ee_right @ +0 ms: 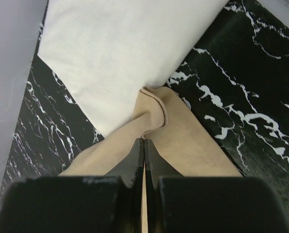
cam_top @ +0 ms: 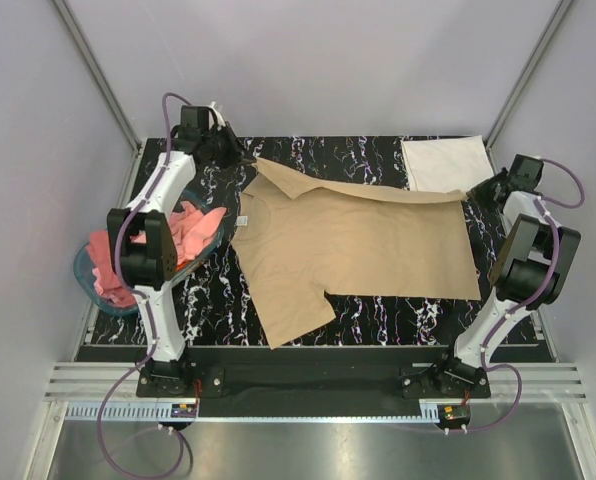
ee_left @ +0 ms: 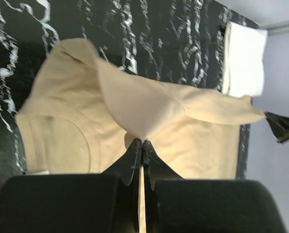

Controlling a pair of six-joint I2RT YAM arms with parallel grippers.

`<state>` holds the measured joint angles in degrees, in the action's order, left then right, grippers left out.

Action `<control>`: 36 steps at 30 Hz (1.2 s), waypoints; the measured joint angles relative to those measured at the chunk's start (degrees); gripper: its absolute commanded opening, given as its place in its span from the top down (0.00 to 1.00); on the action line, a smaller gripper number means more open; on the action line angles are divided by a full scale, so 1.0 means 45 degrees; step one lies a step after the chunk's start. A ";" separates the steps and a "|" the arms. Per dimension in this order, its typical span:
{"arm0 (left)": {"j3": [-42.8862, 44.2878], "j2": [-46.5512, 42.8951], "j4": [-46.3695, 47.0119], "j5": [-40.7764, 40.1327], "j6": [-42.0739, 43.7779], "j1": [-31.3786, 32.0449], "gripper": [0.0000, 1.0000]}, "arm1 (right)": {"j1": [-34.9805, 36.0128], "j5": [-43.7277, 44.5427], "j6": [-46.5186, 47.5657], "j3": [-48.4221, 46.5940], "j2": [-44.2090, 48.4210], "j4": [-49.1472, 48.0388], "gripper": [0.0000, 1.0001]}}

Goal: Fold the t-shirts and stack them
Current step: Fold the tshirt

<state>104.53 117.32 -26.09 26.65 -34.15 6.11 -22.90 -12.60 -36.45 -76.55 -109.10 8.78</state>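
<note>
**Tan t-shirt (cam_top: 348, 245) pinched at both ends of its far edge**

The tan t-shirt lies spread across the middle of the black, white-veined table (cam_top: 378, 315). Its collar points left, with a small white label (cam_top: 244, 221) at the neck, and one sleeve reaches toward the near edge.

The left gripper (cam_top: 240, 155) is at the far left, its jaws closed together on a raised peak of tan cloth by the shoulder. The left wrist view shows the fabric drawn up into the fingertips (ee_left: 135, 148).

The right gripper (cam_top: 473, 193) is at the far right, its jaws likewise clamped on the tan hem. A band of cloth runs between the two grips, lying over the rest of the shirt.

The white t-shirt (cam_top: 446, 163) lies folded flat at the far right corner of the table, and the gripped tan hem touches its near edge. The pink t-shirts (cam_top: 193, 228) are piled loose in a translucent blue basket (cam_top: 83, 268) at the left edge, partly behind the left arm.
</note>
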 measured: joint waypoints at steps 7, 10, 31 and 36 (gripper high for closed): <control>-0.1749 -0.1579 -0.0583 0.0563 -0.0005 0.0053 1.00 | 0.0000 0.0287 0.0160 0.0491 0.0228 0.0597 1.00; -0.2909 -0.1987 -0.0869 0.0491 0.0015 0.0068 1.00 | 0.0000 0.0355 0.0209 0.0695 0.0374 0.0821 1.00; -0.5207 -0.2832 -0.2093 -0.1661 0.0272 0.1161 1.00 | 0.0000 0.1243 0.0763 0.1064 0.0277 0.1447 1.00; -0.5450 -0.3225 -0.2331 -0.1705 0.0272 0.1282 1.00 | 0.0000 0.1268 0.0767 0.1010 0.0277 0.1656 1.00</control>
<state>80.01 102.80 -36.58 18.98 -32.93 11.88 -22.90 -6.90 -32.99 -72.01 -107.85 16.23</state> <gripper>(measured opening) 0.012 0.011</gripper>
